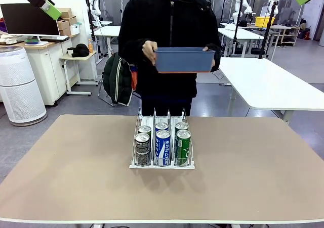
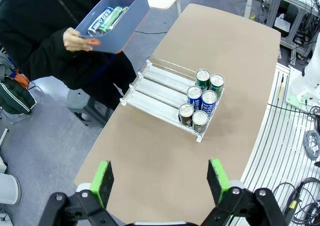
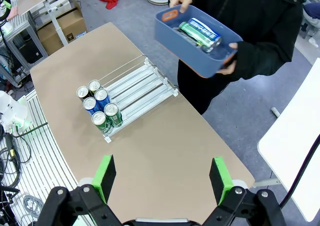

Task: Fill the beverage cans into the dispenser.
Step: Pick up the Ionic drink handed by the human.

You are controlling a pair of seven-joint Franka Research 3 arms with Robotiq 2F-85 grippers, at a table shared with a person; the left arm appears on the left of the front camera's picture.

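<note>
- Left claw (image 2: 160, 181) and right claw (image 3: 163, 180) hang wide, empty.
- Dispenser (image 2: 159, 84) holds six cans (image 1: 163, 141); next I'd need one from the bin (image 1: 185, 61) the person (image 1: 167, 15) holds.

Cans (image 2: 105, 18) in bin (image 2: 127, 25) partly hidden

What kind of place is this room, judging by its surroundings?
Probably a laboratory or workshop, not a home: several white work tables, a monitor and cardboard boxes on a side counter, and loose cables nearby.
</note>
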